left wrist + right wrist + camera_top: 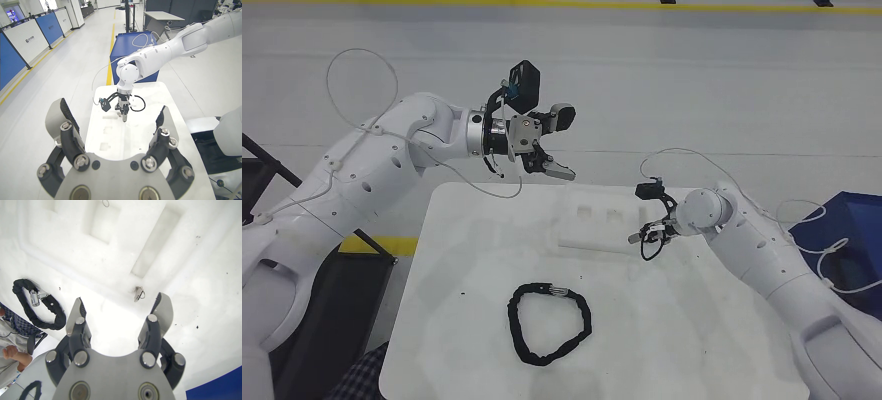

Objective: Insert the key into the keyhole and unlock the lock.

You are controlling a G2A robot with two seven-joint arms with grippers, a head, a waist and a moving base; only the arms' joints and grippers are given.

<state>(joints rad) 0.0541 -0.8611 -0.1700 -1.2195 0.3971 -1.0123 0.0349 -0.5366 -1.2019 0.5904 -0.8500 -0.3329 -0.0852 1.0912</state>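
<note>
Lock (549, 322): a black fabric-sleeved chain looped on the white table (692, 340), nearest. Beyond, the small metal key (138, 293) lies at the edge of a recessed white foam block (592, 238), just before the open, empty right pincer (120, 297). Farthest, the left pincer (113, 104) gapes empty.

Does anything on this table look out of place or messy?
Only mildly. The key lies loose on the white foam tray, just outside the end of its long slot rather than in it. A few dark specks dot the table. The black chain lock lies in a tidy loop.
</note>
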